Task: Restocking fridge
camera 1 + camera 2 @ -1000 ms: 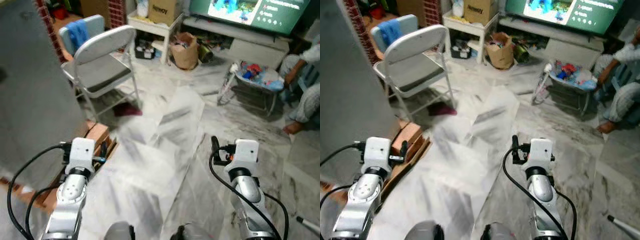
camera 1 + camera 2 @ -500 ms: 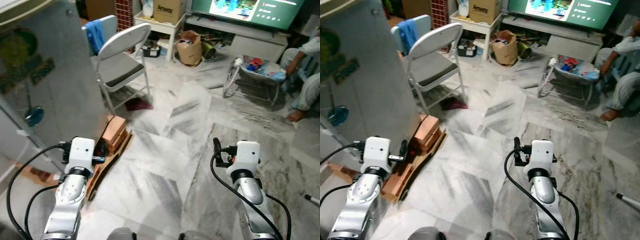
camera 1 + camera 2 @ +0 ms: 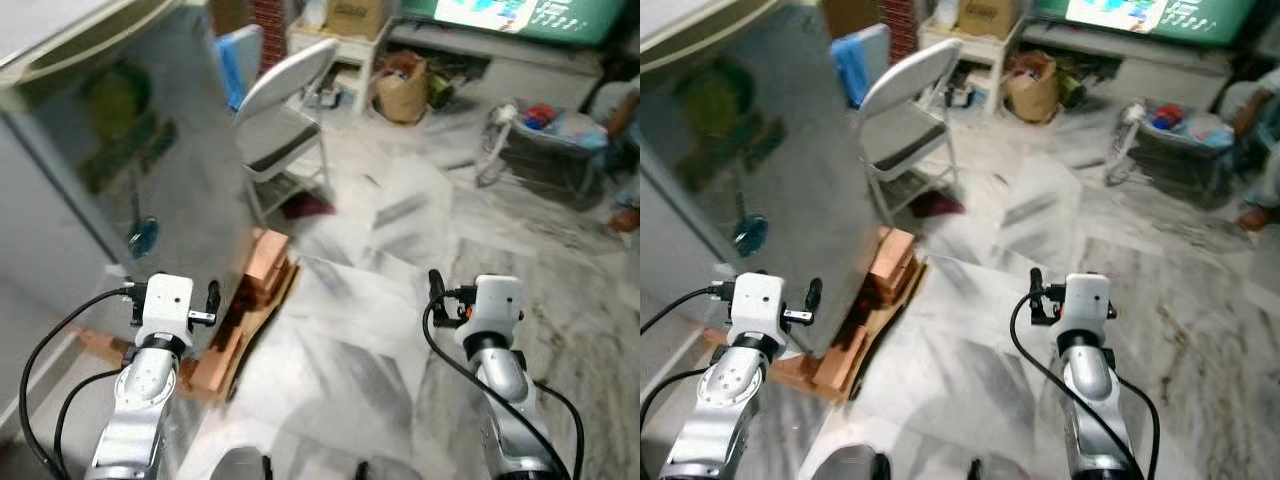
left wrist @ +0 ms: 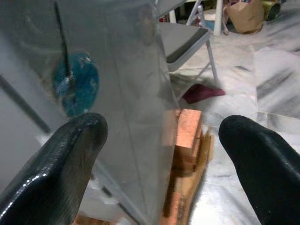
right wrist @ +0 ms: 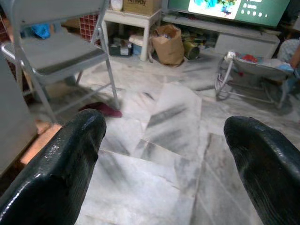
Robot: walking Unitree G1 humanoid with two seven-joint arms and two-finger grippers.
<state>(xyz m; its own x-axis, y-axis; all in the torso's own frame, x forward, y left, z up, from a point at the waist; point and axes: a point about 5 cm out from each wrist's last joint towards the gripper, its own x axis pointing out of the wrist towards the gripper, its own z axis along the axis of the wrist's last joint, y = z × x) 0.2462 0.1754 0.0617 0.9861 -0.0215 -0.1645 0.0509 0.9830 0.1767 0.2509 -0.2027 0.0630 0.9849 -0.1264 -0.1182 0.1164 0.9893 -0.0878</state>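
On my left stands the fridge (image 3: 110,160), a tall grey box with its door shut and magnets on the side facing me; a round blue magnet (image 4: 77,89) shows close in my left wrist view. The fridge rests on a low stack of bricks (image 3: 262,270) over flat cardboard on the marble floor (image 3: 400,300). My left gripper (image 4: 161,159) is held up in front of the fridge's near corner, its fingers (image 4: 61,159) wide apart with nothing between them. Beyond the fridge is a grey folding chair (image 3: 285,120) with a blue cloth (image 3: 232,62) behind it, and a dark red rag (image 5: 104,109) lies on the floor by the chair's legs. Further back sit a white side table with a box (image 3: 355,15) on it, a brown paper bag (image 3: 402,92) and a lit TV (image 3: 520,15). My right gripper (image 5: 164,173) hangs over bare floor, fingers (image 5: 262,164) spread and empty. At the far right a baby bouncer (image 3: 545,135) holds toys, and a seated person's arm (image 3: 1252,100) and foot show at the edge.
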